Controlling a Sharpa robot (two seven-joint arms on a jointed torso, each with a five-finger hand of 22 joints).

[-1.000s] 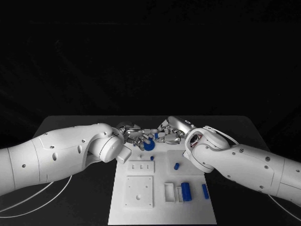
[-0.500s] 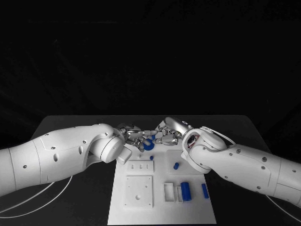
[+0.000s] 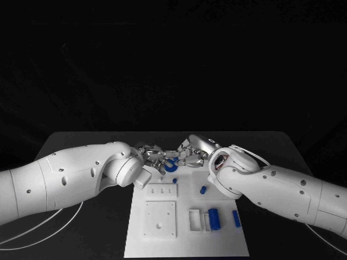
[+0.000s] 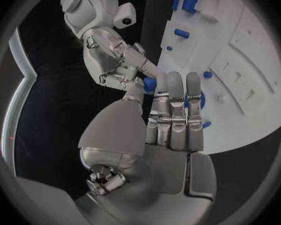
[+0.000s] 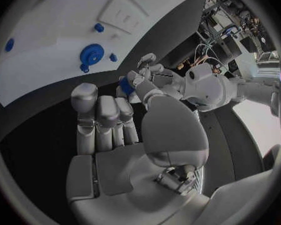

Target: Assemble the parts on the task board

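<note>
Over the far end of the white task board (image 3: pixel 185 241) my left hand (image 3: pixel 152 156) and right hand (image 3: pixel 194 154) meet fingertip to fingertip. A small blue part (image 4: pixel 150 83) (image 5: pixel 125 86) sits between them, and both hands pinch it. The left wrist view has the left hand (image 4: pixel 173 116) in front and the right hand (image 4: pixel 118 65) coming to the part from beyond. From the right wrist, the right hand (image 5: pixel 106 122) faces the left hand (image 5: pixel 154 77). Below them a round blue disc (image 3: pixel 171 167) (image 5: pixel 90 53) lies on the board.
Nearer on the board lie a short blue peg (image 3: pixel 203 190), a blue block (image 3: pixel 214 219) beside a white holder and a blue bar (image 3: pixel 236 218). Two white raised plates (image 3: pixel 159 220) (image 3: pixel 162 191) sit on its left side. Cables trail at the table's front left.
The right arm has shifted a little to the left, bringing the two hands closer together. The parts on the board have not moved.
</note>
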